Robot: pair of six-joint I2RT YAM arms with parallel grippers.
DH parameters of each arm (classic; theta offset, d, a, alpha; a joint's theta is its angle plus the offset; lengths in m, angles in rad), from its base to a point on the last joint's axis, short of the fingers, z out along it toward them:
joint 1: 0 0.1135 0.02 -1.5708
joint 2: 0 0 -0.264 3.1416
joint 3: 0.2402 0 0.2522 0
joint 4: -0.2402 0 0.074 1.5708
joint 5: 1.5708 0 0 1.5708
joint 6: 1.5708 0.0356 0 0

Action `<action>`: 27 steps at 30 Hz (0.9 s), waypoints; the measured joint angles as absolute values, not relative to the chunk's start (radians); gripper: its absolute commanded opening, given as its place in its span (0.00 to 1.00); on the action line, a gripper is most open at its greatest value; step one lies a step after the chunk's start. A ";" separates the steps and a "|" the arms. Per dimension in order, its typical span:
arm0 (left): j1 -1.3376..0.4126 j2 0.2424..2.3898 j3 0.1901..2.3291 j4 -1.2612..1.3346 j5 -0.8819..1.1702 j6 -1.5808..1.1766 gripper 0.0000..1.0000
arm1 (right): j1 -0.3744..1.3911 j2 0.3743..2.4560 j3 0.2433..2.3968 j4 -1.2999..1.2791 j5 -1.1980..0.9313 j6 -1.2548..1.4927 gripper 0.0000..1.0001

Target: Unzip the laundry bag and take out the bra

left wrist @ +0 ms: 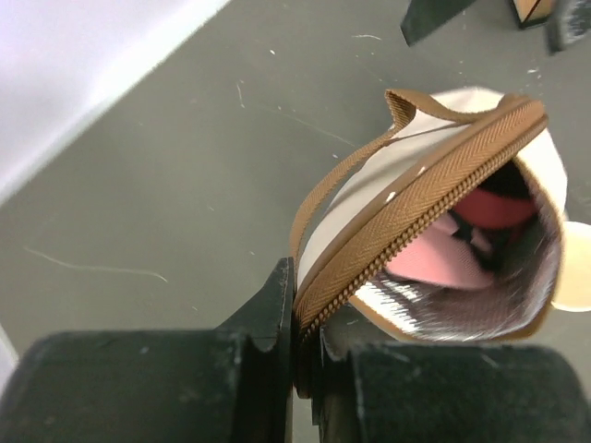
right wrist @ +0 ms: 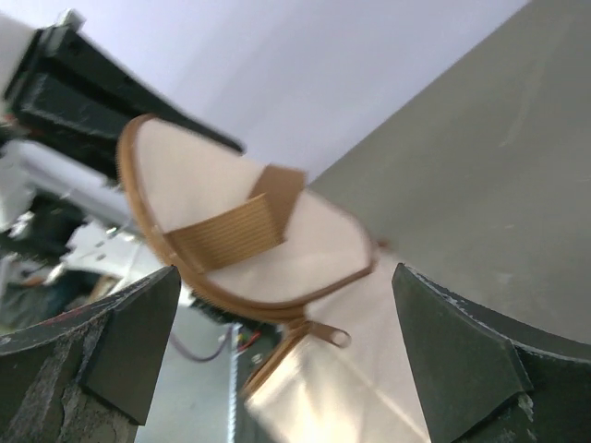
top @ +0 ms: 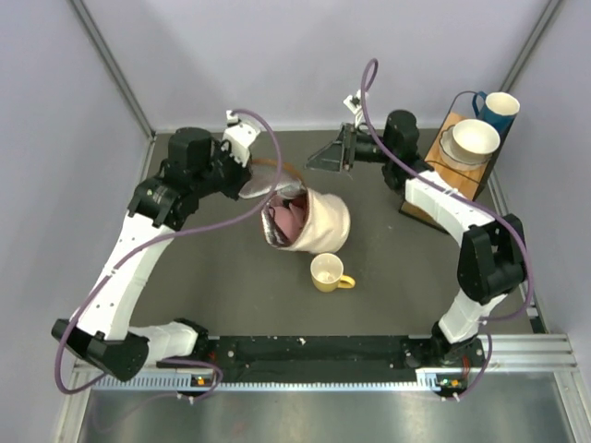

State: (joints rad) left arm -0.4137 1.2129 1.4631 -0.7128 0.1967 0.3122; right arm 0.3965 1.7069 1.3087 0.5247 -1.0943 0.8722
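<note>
Where the dark table (top: 203,295) fills the middle of the top view, the laundry bag (top: 323,223) lies on its side just right of centre, its cream body tipped and its mouth facing the left of the frame. Its round lid stands unzipped and raised toward the upper left. The left gripper (left wrist: 303,323) is clenched on the brown zipper edge of that lid, its two black fingers pressed together at the bottom of the left wrist view with the trim caught between them. Through the gaping mouth the bra (left wrist: 494,208) shows as red and pink fabric inside the bag, at the right of that view. The right gripper (top: 323,159) hangs in the upper middle of the top view, jaws spread wide and holding nothing; in its own wrist view the lid with its brown strap sits between the two fingers, apart from both. A yellow mug (top: 330,273) stands just below the bag. At the upper right a white bowl (top: 474,138) sits on a wooden stand (top: 454,175), with a blue mug (top: 500,109) just above it in the frame
</note>
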 measured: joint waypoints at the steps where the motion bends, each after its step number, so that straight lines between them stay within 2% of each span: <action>1: -0.414 1.222 1.491 -0.747 0.191 0.270 0.00 | 0.397 1.701 1.332 0.456 -1.068 0.820 0.99; 7: -0.414 1.292 1.575 -0.904 0.163 0.002 0.00 | 0.397 1.660 1.390 0.092 -0.871 0.575 0.99; 11: -0.413 1.316 1.566 -0.990 0.114 -0.138 0.00 | 0.397 1.638 1.377 -0.035 -0.761 0.501 0.99; 15: -0.379 1.291 1.487 -0.988 0.107 -0.252 0.00 | 0.397 1.596 1.362 -0.134 -0.656 0.443 0.99; 23: -0.244 1.121 1.265 -0.883 0.259 -0.472 0.00 | 0.406 1.465 1.361 -0.230 -0.481 0.345 0.99; 26: -0.244 1.097 1.220 -0.819 0.317 -0.532 0.00 | 0.456 1.416 1.361 -0.257 -0.405 0.284 0.93; 27: -0.244 1.097 1.206 -0.800 0.331 -0.550 0.00 | 0.485 1.406 1.361 -0.263 -0.377 0.263 0.87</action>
State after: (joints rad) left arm -0.2436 1.0966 1.2064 -0.7998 0.3305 -0.5495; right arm 0.4847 1.4055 1.3609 -0.2634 -0.3767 0.2634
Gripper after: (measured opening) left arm 0.073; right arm 0.966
